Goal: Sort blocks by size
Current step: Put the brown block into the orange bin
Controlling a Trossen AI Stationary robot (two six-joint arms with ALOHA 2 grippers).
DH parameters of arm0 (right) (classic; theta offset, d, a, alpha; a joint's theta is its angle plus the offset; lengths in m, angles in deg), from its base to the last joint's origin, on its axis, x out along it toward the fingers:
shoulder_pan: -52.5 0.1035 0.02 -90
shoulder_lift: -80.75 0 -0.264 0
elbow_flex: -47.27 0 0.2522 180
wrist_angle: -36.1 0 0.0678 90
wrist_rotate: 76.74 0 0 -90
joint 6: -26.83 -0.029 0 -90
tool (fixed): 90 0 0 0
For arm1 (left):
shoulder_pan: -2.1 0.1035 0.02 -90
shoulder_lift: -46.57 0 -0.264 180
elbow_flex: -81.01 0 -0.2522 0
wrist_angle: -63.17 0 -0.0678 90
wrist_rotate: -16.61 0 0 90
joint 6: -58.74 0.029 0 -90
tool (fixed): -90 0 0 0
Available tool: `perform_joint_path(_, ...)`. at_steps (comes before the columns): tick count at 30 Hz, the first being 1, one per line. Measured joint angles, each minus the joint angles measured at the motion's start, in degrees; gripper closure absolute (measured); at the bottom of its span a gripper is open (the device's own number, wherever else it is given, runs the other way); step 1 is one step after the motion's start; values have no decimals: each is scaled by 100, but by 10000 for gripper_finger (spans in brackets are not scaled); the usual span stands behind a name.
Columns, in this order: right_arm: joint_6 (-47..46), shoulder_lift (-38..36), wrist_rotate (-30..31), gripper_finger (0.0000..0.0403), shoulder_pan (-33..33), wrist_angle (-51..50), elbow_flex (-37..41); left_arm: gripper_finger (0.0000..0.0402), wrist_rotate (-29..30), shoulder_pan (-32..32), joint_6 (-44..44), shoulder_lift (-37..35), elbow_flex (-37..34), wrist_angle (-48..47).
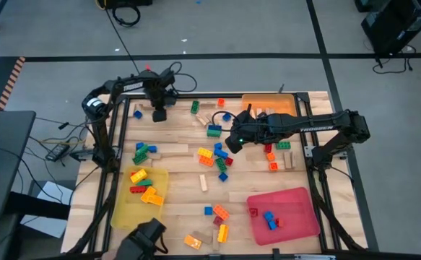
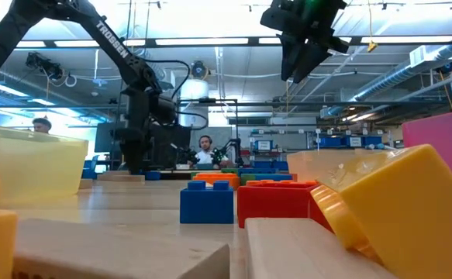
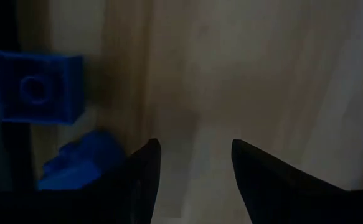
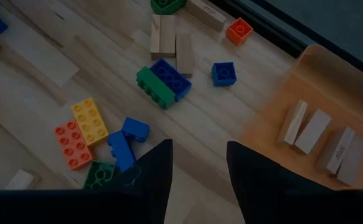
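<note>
Looking down from the high view, we see a pale planked wooden table [image 1: 181,184] strewn with the blocks [image 1: 217,155]: studded plastic bricks in red, blue, green, yellow and orange, mixed with plain tan wooden slabs, mostly across the middle of the frame. A translucent yellow tray [image 1: 123,206] at lower left holds yellow, red and orange bricks; a red tray [image 1: 297,217] at lower right holds blue and red ones; an orange tray [image 1: 286,101] at the upper right carries wooden pieces, four of them plain in the right wrist view.

The orange tray is partly covered by the right arm, and a dark object cuts into the bottom edge of the high view. The left wrist view is dim; we make out only two blue bricks [image 3: 35,87] at its left edge and bare wood. In the low view, near bricks loom large and blurred, hiding most of the table.

The left gripper [image 1: 158,114] hangs at the upper left of the high view, pointing down, fingers apart over bare wood, holding nothing. The right gripper [image 1: 232,142] reaches from the right to the centre of the frame, raised above the bricks, its fingers [image 4: 153,171] parted and empty, above a blue brick [image 4: 122,149] and a green-and-blue pair [image 4: 162,81].
</note>
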State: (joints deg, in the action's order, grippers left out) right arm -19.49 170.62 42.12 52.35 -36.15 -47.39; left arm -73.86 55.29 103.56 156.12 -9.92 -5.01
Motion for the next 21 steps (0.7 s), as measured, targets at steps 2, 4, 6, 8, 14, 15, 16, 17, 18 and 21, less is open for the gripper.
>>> perform_joint_path(2,0,0,0,238,0,2,0,198,207,-16,-2,2,-89,142)
perform_joint_path(4,0,0,0,237,0,2,0,198,282,-32,-1,0,-158,234)
perform_joint_path(6,0,0,0,237,0,10,1,198,286,-40,-1,0,-223,238)
perform_joint_path(8,0,0,0,237,0,19,1,199,286,-44,-2,0,-305,263)
perform_joint_path(14,-26,0,0,237,0,20,0,239,378,-76,-7,-26,-566,481)
perform_joint_path(15,-42,0,0,237,0,24,2,253,409,-86,-11,-26,-559,472)
perform_joint_path(16,-48,0,0,237,0,21,2,269,431,-95,-27,-26,-550,466)
perform_joint_path(17,-48,0,0,238,0,25,2,284,456,-115,-48,-26,-541,471)
perform_joint_path(18,-47,0,0,238,0,29,2,297,495,-126,-98,-26,-530,479)
perform_joint_path(21,-46,0,0,239,0,41,2,298,530,-156,-434,-7,-438,369)
